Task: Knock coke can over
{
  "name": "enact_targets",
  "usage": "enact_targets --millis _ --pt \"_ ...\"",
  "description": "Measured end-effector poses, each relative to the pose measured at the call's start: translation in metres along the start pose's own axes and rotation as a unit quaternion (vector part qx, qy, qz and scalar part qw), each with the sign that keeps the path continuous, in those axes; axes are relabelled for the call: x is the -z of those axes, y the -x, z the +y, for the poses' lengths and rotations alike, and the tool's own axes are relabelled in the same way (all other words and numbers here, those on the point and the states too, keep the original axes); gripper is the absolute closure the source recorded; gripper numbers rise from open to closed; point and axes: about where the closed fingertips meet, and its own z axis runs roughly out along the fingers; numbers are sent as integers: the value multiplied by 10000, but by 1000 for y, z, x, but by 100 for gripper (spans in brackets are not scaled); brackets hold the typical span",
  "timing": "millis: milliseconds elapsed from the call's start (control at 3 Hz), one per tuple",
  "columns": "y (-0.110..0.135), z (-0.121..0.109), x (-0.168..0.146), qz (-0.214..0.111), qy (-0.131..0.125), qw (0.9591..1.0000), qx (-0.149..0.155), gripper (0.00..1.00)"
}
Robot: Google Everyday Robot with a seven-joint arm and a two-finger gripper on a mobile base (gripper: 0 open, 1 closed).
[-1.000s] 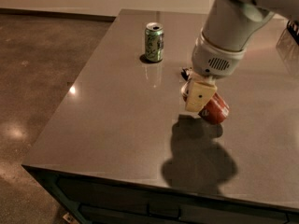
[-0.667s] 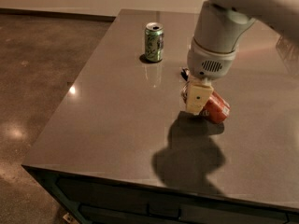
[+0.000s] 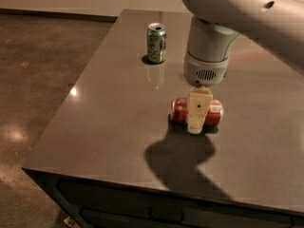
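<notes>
— What has changed in the camera view?
— The coke can point(image 3: 180, 111), tilted a moment ago, now lies flat on its side on the counter point(image 3: 109, 127).
— And the gripper?
— The gripper point(image 3: 195, 126) hangs low, right in front of the can's middle. Open or closed, I cannot tell.
— The count?
— Two cans: the coke can down, and one green can point(image 3: 156, 42) upright, well apart near the far edge. One gripper.

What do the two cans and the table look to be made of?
The coke can: likely thin aluminium, glossy red print; lying on its side. The green can: same kind, silvery rim on top. The table: smooth dark grey slab, stone or laminate, unclear; it mirrors lights. The gripper: matte cream plastic by the look, in front of the coke can.
</notes>
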Motion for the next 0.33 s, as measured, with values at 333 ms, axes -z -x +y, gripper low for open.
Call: enact_targets --millis 333 --pt "0 0 0 2 0 10000 0 0"
